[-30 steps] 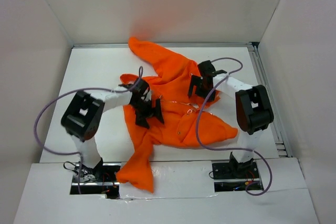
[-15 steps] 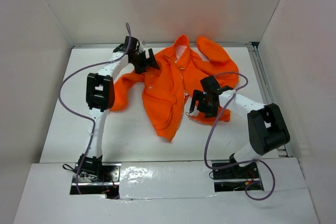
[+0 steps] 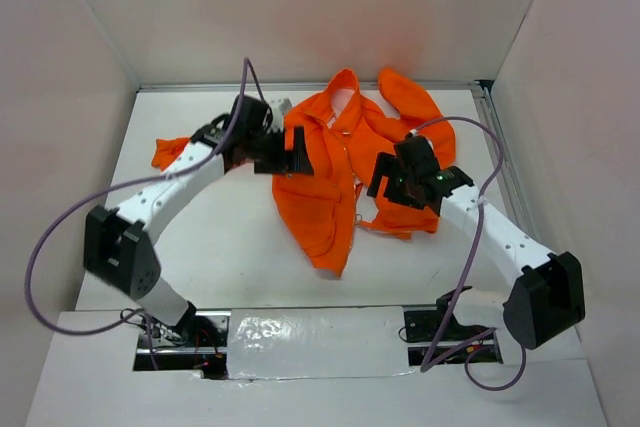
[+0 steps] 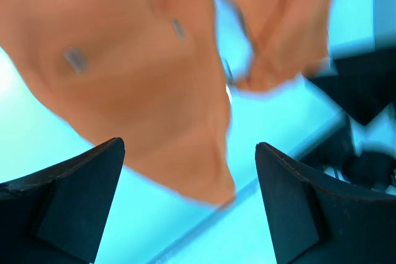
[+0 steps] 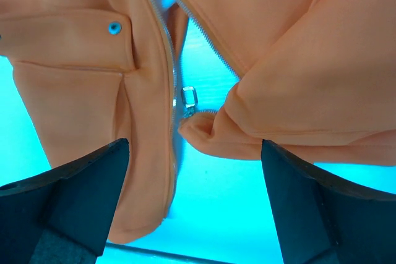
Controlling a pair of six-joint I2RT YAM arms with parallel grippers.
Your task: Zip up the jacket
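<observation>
Top external view, read from the arm bases outward, met the hem first: the bright orange fleece jacket (image 3: pixel 335 172) with a silver front zipper lay on the white tabletop (image 3: pixel 230 247) between the two arms, hem toward the bases and collar toward the far wall. The black two-finger left gripper (image 3: pixel 290 150) hovered over the side of the jacket nearer its own arm, and the black right gripper (image 3: pixel 385 187) over the opposite edge. In both wrist views the jaws stood wide apart with nothing between them. Judged from the right wrist view, the zipping had not begun: the two rows of silver teeth (image 5: pixel 162 35) ran apart with tabletop showing between them, and the small silver zipper pull (image 5: pixel 187 98) sat low beside a rolled lump of orange hem (image 5: pixel 204 128). Whether the two ends were joined in the slider could not be told, so all of the closing was left to do. That rolled hem crowded the pull and would likely hamper a pinch. Farther off, one orange sleeve (image 3: pixel 170 152) trailed behind the left arm, the other sleeve (image 3: pixel 410 97) lay bunched near the far wall, and thin purple cables (image 3: pixel 247 77) looped off each arm.
</observation>
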